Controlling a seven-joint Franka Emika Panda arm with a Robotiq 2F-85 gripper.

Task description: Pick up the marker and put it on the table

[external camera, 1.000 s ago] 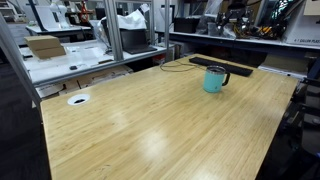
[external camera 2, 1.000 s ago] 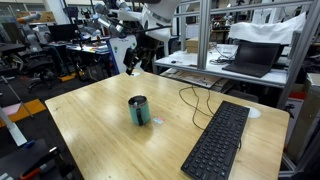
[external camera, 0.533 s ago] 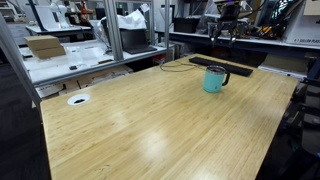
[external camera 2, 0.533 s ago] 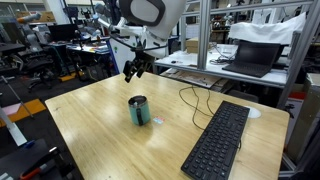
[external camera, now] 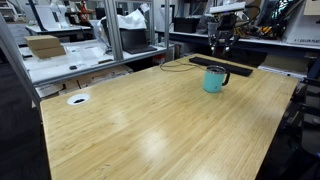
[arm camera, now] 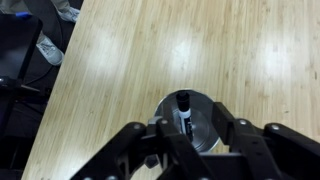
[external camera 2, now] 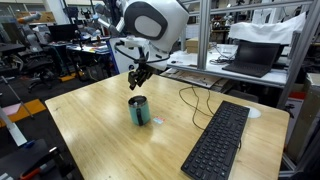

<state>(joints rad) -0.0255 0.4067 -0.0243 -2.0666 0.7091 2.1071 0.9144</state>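
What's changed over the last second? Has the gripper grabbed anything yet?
The gripper has come in and down toward the teal mug and now hangs just above it, jaws open, nothing gripped. The marker still stands in the mug. The mug, the keyboard and the table have not moved.

Tool just above the teal mug on the table, keyboard nearby.
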